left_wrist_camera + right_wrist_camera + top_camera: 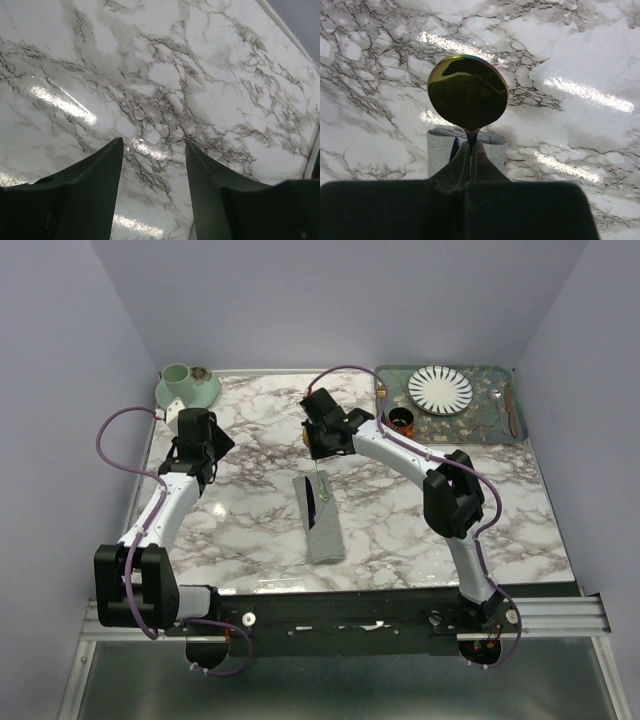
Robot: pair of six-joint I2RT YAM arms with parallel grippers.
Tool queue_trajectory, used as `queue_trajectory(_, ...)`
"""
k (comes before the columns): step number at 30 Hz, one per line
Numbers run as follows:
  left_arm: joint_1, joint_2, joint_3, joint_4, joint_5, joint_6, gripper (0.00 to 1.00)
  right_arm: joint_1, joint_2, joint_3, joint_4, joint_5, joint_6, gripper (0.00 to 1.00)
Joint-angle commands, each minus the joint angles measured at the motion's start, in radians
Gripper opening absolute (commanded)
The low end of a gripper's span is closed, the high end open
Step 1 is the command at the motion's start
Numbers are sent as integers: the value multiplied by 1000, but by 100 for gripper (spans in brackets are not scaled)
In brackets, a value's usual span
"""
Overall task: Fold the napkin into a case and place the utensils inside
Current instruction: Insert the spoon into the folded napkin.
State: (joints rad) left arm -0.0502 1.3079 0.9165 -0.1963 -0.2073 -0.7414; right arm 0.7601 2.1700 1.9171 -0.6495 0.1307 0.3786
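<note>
The napkin lies folded as a narrow grey case (322, 523) on the marble table (250, 500). A dark blue handle (326, 492) sticks out of its far open end; it also shows in the right wrist view (454, 148). My right gripper (319, 454) hangs just beyond that open end, shut on the neck of a spoon (319, 477). In the right wrist view the gold-orange spoon bowl (467, 92) stands past the gripper (471, 145), with the case's mouth (492, 146) behind it. My left gripper (196, 462) is open and empty over bare marble (153, 145).
A green patterned tray (482, 430) at the back right holds a striped plate (440, 390), a small orange-red cup (402, 421) and more cutlery (510, 408). A green cup on a saucer (186, 386) stands at the back left.
</note>
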Motion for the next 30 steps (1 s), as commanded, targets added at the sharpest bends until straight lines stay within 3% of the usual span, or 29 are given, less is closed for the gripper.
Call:
queue_trajectory(1, 18, -30, -21, 23, 9, 2, 63, 15, 11, -59, 63, 27, 26, 1)
queue_trajectory(11, 30, -50, -44, 23, 16, 5, 63, 19, -6, -125, 99, 20, 29, 1)
queue_trajectory(30, 32, -78, -88, 29, 22, -15, 63, 34, -105, -211, 2, -55, 123, 1)
